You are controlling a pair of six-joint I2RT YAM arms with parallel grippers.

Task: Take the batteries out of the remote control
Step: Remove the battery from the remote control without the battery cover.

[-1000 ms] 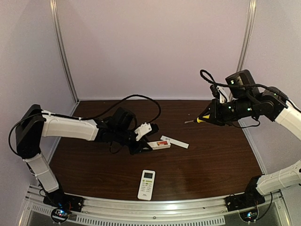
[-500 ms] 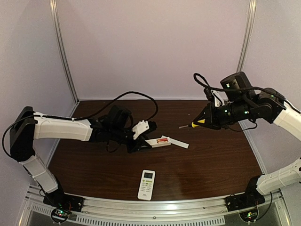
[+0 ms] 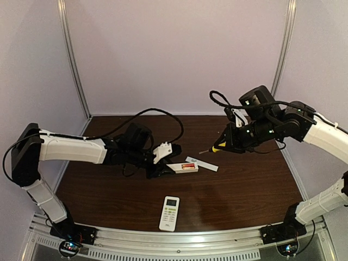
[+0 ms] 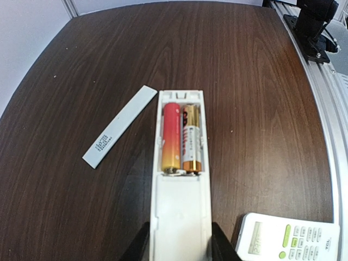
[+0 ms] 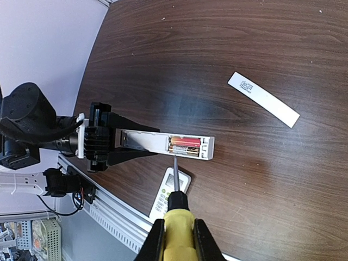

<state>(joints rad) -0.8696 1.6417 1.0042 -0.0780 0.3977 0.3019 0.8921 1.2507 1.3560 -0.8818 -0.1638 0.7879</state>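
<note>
Left end effector (image 4: 179,242): clenched on open remote (image 4: 180,217); two batteries (image 4: 179,138) seated in its compartment. Right end effector (image 5: 175,239): grasping screwdriver (image 5: 176,217), aloft over desk (image 3: 239,185). Cover strip (image 4: 119,126): flat on desk, alongside.

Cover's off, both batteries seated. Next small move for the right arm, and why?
Probably lower the screwdriver tip to the batteries and pry one end up. The left jaws hold the remote with its bay open, both seated; the tip sits clear of them in the top view.
</note>
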